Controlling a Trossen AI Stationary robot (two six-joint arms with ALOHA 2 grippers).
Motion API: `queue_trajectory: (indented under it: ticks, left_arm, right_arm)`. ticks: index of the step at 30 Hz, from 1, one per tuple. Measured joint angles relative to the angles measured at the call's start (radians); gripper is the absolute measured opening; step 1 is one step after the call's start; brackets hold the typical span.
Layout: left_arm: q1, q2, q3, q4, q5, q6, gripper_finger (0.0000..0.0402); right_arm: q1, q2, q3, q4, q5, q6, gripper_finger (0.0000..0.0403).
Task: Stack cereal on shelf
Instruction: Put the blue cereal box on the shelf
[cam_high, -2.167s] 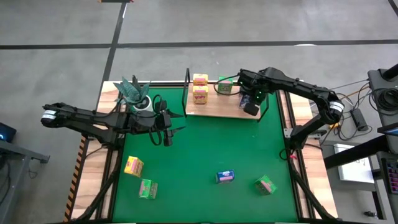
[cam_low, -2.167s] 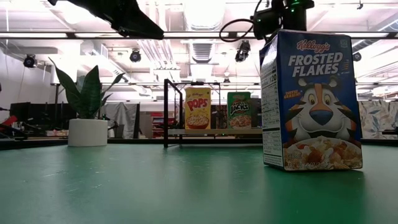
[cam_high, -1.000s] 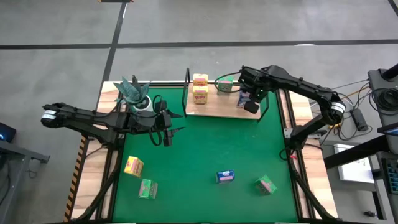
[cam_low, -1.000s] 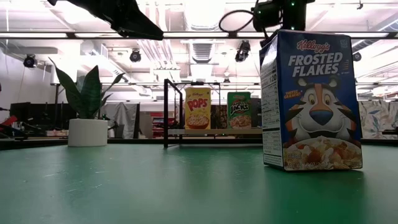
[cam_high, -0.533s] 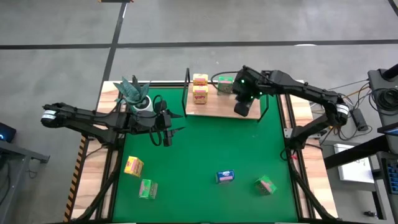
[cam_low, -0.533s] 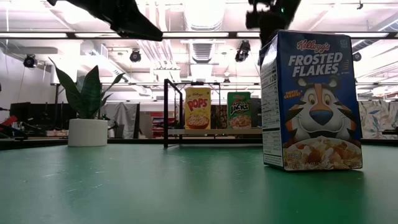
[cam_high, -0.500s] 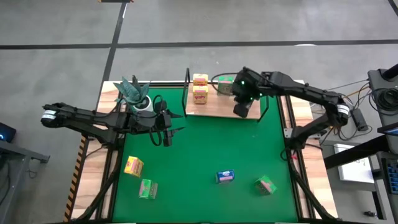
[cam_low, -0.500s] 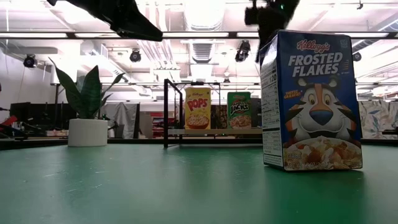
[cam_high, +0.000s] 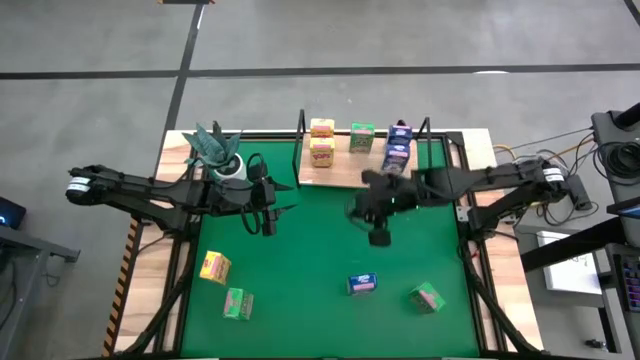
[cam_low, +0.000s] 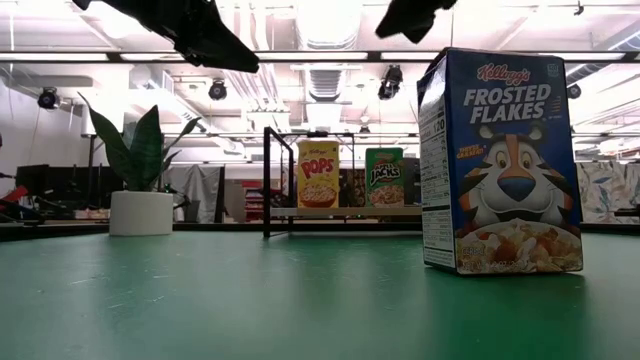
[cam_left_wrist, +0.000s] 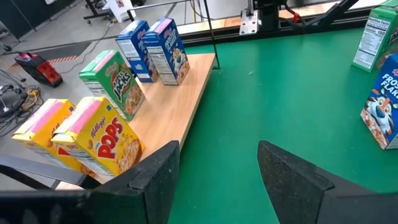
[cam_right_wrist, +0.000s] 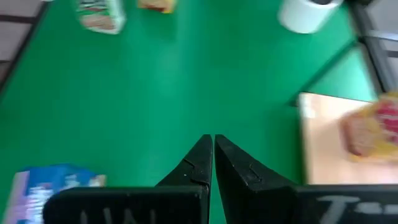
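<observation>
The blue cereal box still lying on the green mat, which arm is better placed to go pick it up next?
Probably the right. The right gripper, shut and empty, hangs over the mat between the shelf and the blue cereal box. The left gripper, open, waits farther off near the plant pot.

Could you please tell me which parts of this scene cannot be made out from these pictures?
- Low view: blue boxes on the shelf hidden behind the Frosted Flakes box.
- High view: box print too small to read.
- Right wrist view: yellow box blurred and cut by the edge.
- Low view: both arms cut off at the top.
</observation>
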Motion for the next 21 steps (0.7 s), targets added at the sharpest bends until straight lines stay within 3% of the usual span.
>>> queue_trajectory:
  ticks: [8,21]
  left_arm:
    - [0.0,0.0,0.0,0.001,0.0,-0.008,0.0201]
    - [0.0,0.0,0.012,0.005,0.0,0.009,0.0201]
  right_arm:
    - [0.183,0.041,0.002,-0.01,0.006,0.136,0.0009]
    - [0.332,0.07,0.021,-0.015,0.007,0.232,0.0009]
